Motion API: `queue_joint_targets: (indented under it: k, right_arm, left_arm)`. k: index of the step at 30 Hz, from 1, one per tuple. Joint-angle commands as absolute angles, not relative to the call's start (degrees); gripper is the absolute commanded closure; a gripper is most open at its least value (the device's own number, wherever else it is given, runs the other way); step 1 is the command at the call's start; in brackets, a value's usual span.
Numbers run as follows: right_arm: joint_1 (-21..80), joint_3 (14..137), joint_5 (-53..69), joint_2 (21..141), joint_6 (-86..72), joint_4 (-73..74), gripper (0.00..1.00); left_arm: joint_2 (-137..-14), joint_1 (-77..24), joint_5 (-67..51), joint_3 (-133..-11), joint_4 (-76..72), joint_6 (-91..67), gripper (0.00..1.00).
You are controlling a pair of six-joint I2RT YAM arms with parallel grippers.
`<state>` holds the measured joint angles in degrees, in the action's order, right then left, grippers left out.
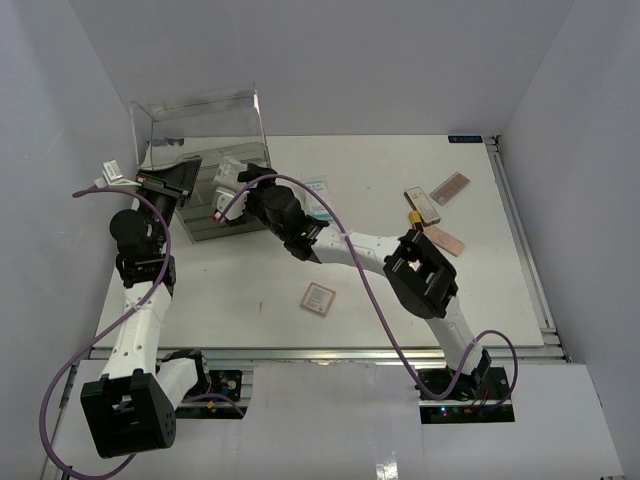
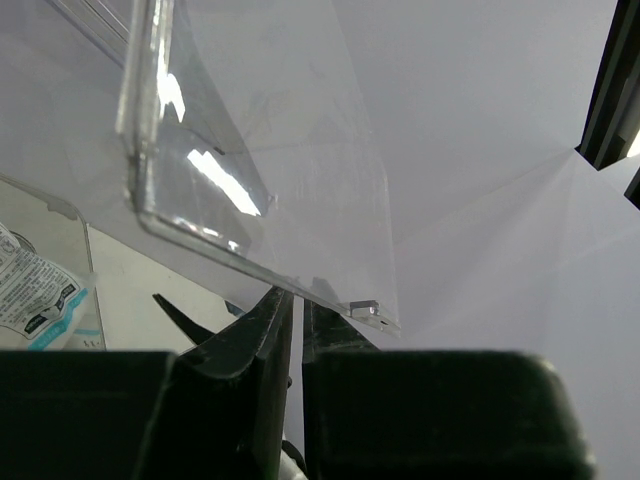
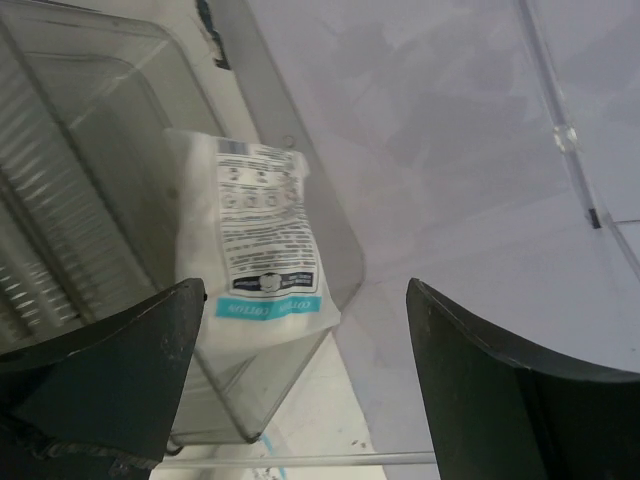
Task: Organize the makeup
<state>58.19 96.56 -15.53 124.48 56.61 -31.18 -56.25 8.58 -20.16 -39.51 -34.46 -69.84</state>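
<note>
The clear plastic box (image 1: 205,228) stands at the back left with its lid (image 1: 200,118) raised. My left gripper (image 1: 168,186) is shut on the lid's edge (image 2: 250,262), its jaws (image 2: 297,297) pinching the clear sheet. My right gripper (image 1: 232,200) is open at the box's front, and in its wrist view the gripper (image 3: 305,288) hangs over a white-and-blue packet (image 3: 265,240) lying inside the box. Another packet (image 1: 316,190) lies on the table beside the box. A pink square palette (image 1: 317,298) lies mid-table. Three palettes (image 1: 450,187) (image 1: 423,204) (image 1: 445,241) and a small gold tube (image 1: 412,218) lie at the right.
A white-labelled packet (image 2: 35,290) shows under the lid in the left wrist view. The left gripper's white camera mount sits left of the box. White walls close in the table (image 1: 250,290) on the left, back and right. A purple cable (image 1: 360,280) loops over the right arm.
</note>
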Motion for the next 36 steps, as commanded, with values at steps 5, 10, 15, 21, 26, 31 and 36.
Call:
queue_joint_targets:
  k: [5,10,15,21,26,31,36]
  right_arm:
    - [59.78,93.67,-2.12,109.74,51.22,-13.32,0.09]
    - [59.72,92.84,19.42,103.46,55.92,10.34,0.06]
    - [58.98,81.19,34.36,94.40,64.51,26.21,0.05]
    - [44.35,67.79,46.35,89.78,55.44,22.97,0.08]
    - [32.32,71.28,44.08,96.18,32.72,12.78,0.12]
    - [30.37,79.94,24.09,105.74,12.93,5.24,0.09]
    - [29.27,89.45,15.28,116.77,-10.40,3.39,0.04]
  left_arm:
    - [-54.49,9.05,-20.13,-41.11,-35.00,-69.38,0.78]
    - [-54.36,9.05,-20.06,-41.20,-34.79,-69.54,0.78]
    - [-54.16,9.05,-20.34,-41.62,-34.25,-69.64,0.78]
    - [-54.25,9.05,-20.41,-41.03,-34.93,-69.94,0.78]
    - [-54.67,9.05,-20.57,-40.54,-35.73,-70.10,0.78]
    - [-54.34,9.05,-20.42,-40.01,-35.73,-70.19,0.78]
    - [-54.14,9.05,-20.65,-40.27,-35.32,-69.32,0.78]
